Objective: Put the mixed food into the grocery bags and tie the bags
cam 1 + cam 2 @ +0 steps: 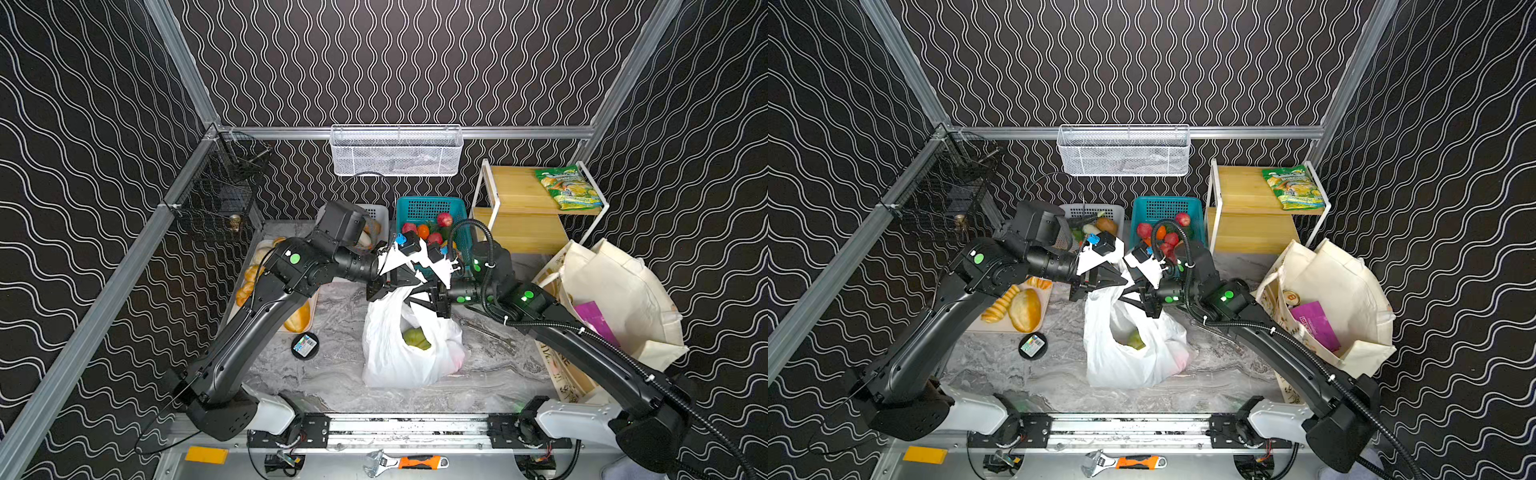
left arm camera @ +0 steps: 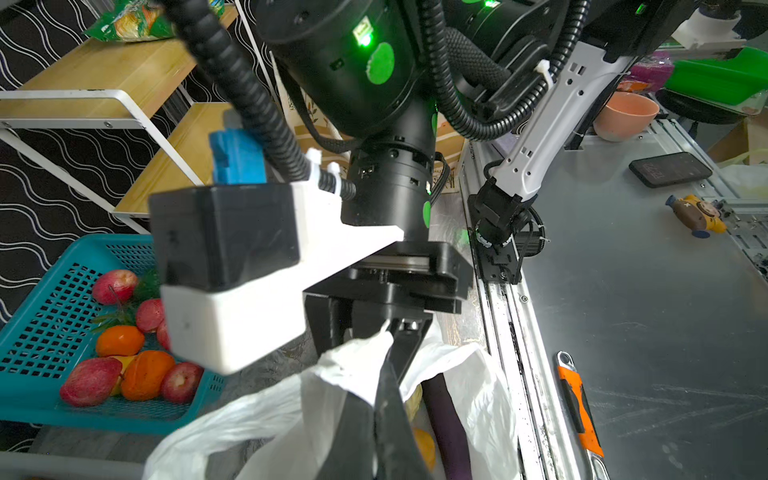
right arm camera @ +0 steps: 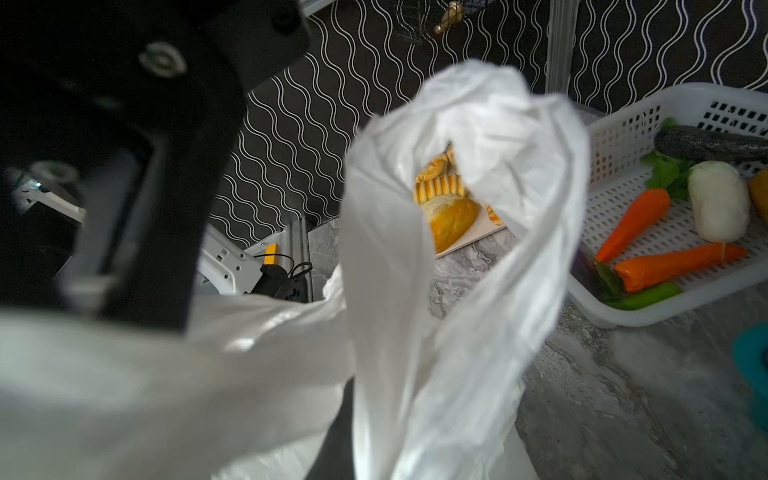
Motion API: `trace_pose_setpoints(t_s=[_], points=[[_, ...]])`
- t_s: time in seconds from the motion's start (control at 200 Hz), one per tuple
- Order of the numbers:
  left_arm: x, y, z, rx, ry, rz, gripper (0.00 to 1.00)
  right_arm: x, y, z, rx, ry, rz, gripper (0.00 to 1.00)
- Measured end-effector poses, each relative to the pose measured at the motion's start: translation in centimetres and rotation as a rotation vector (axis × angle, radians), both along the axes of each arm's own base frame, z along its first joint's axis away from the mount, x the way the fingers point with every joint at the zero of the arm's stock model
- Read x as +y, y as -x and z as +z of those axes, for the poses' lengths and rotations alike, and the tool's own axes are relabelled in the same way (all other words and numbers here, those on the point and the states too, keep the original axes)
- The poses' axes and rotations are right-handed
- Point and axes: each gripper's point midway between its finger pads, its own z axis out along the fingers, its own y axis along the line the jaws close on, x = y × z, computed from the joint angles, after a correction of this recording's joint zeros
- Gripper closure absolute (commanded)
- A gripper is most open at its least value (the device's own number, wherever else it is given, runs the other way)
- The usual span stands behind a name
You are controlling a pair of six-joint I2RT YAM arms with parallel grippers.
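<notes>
At the centre of the grey marble tabletop [image 1: 332, 374], the thin crinkly white plastic carrier bag [image 1: 395, 357] stands loaded, with a green toy cabbage [image 1: 415, 338] showing through its mouth. Both grippers meet just above its far rim, probably to draw the 2 loop handles together for a knot. The left gripper [image 1: 415, 281] is clamped on bag plastic. Whether the right gripper [image 1: 417, 302] grips anything cannot be told. The cream canvas tote [image 1: 623, 299] sits open at the right.

My arms [image 1: 257, 324] are black with bright green dots. The carrier bag [image 1: 390, 361] is white; inside show a yellow-green cabbage [image 1: 415, 338] and a dark purple aubergine [image 2: 446, 415]. The tabletop [image 1: 332, 374] is grey and marble-veined, the walls [image 1: 415, 62] black with white wavy lines, the basket [image 1: 428, 206] teal, the tote [image 1: 623, 291] cream.
</notes>
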Motion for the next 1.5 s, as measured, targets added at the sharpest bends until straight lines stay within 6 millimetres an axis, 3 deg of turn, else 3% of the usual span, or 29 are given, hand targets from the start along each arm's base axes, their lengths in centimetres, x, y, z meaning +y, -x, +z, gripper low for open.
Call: trace_pose_setpoints(t_s=[0.115,0.405,0.666,0.916,1.146,1.416,1.501], points=[[-0.7,-0.3,-0.2,0.009,0.021,-0.009,1.0,-0.5,0.1,0.1,-0.033,-0.02,-0.002,0.73],[-2.7,-0.4,-0.8,0.039,0.032,-0.05,1.0,-1.9,0.0,0.0,-0.056,-0.048,-0.009,0.37],[-3.0,0.0,-1.0,0.043,0.029,-0.063,1.0,-2.4,1.1,0.6,-0.068,-0.102,0.05,0.22],[-3.5,0.2,-1.4,0.052,0.024,-0.079,1.0,-1.9,1.2,-0.3,-0.002,-0.11,0.097,0.17],[-4.2,0.5,-1.6,0.06,0.019,-0.098,1.0,-1.6,1.5,0.2,0.027,-0.143,0.128,0.14],[-4.7,1.1,-1.7,0.064,0.021,-0.121,1.0,-1.6,1.3,0.2,0.027,-0.165,0.118,0.21],[-4.8,1.4,-1.5,0.07,0.033,-0.14,1.0,-1.6,1.2,0.2,0.031,-0.179,0.114,0.31]])
